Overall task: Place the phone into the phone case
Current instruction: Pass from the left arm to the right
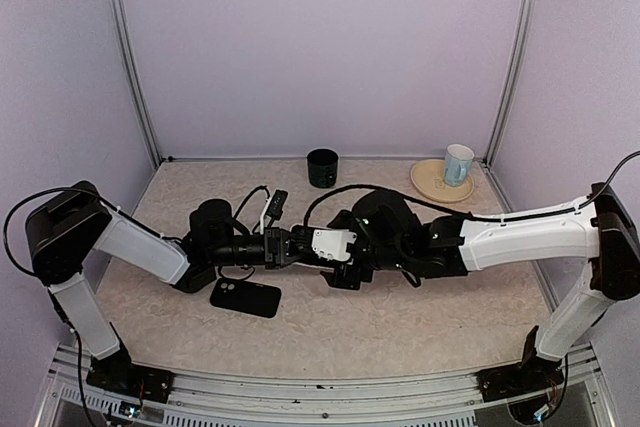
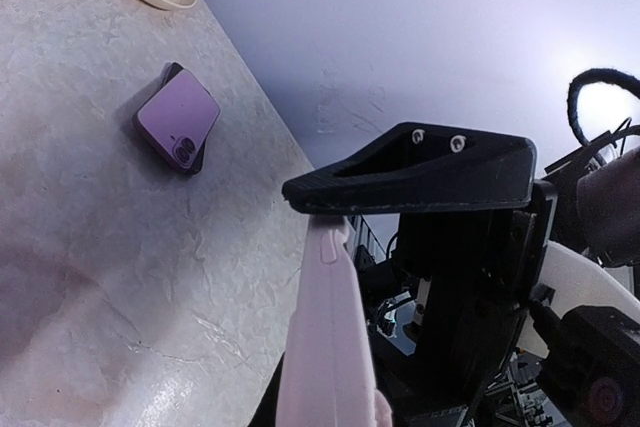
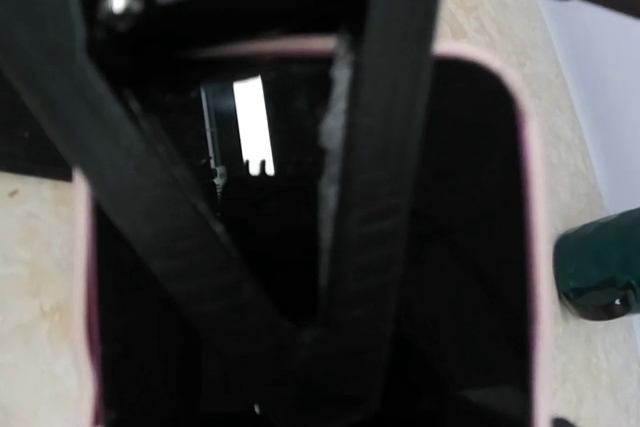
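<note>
Phone case (image 2: 325,347), pinched in left gripper (image 1: 305,245)

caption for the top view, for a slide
Left claw holds the pale case, right claw close by it; the phone is in the case.

- The phone (image 2: 178,125) is purple.
- The phone case (image 2: 325,347) is light pink.
- The cup (image 1: 322,167) is dark green.
- The plate (image 1: 422,180) is tan.
- The mug (image 1: 458,162) is pale blue.
- The table (image 1: 400,317) is beige with swirly marble lines.
</note>
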Available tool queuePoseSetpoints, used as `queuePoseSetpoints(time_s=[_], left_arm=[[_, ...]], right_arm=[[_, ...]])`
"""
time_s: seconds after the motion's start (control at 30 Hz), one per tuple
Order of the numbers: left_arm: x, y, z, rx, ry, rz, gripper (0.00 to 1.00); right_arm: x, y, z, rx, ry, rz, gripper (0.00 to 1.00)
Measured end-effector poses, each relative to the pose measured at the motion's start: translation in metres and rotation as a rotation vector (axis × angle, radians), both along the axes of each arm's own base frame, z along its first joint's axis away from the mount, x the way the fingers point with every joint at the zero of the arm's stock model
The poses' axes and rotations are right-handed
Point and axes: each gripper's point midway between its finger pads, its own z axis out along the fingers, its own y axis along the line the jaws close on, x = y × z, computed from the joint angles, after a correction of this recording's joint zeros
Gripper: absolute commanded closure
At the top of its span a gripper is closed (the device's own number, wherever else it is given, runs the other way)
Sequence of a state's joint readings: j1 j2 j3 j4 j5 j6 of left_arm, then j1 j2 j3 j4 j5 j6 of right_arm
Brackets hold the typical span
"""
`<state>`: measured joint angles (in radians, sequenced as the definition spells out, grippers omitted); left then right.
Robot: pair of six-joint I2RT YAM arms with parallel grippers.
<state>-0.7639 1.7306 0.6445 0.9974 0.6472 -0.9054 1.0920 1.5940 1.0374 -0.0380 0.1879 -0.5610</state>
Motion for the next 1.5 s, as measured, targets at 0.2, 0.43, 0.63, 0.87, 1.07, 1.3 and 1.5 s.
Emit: queuePoseSetpoints(time_s=[0.2, 0.43, 0.63, 0.87, 1.07, 1.3, 1.5], left_arm=[[0.000, 0.000, 0.000, -0.001, 0.006, -0.001, 1.00], [0.000, 0.000, 0.000, -0.003, 0.012, 0.001, 1.00], [0.000, 0.000, 0.000, -0.004, 0.017, 0.003, 0.81], [0.002, 0.000, 0.009, -0.035, 0.001, 0.004, 0.46], [0.011, 0.009, 0.018, -0.058, -0.015, 0.033, 0.30], [0.028, 0.044, 0.047, -0.096, -0.077, 0.135, 0.16], [0.035, 0.073, 0.063, -0.092, -0.125, 0.235, 0.01]], right_arm=[[0.002, 0.000, -0.006, -0.013, 0.003, -0.011, 0.24], [0.003, 0.000, -0.004, -0.021, 0.001, -0.017, 0.42], [0.004, 0.000, -0.005, -0.024, 0.002, -0.021, 0.45], [0.006, 0.002, -0.002, 0.000, 0.024, -0.046, 0.46], [0.009, 0.000, -0.001, 0.018, 0.051, -0.075, 0.48], [0.018, -0.003, 0.003, 0.049, 0.091, -0.114, 0.49], [0.026, -0.004, 0.001, 0.058, 0.134, -0.147, 0.49]])
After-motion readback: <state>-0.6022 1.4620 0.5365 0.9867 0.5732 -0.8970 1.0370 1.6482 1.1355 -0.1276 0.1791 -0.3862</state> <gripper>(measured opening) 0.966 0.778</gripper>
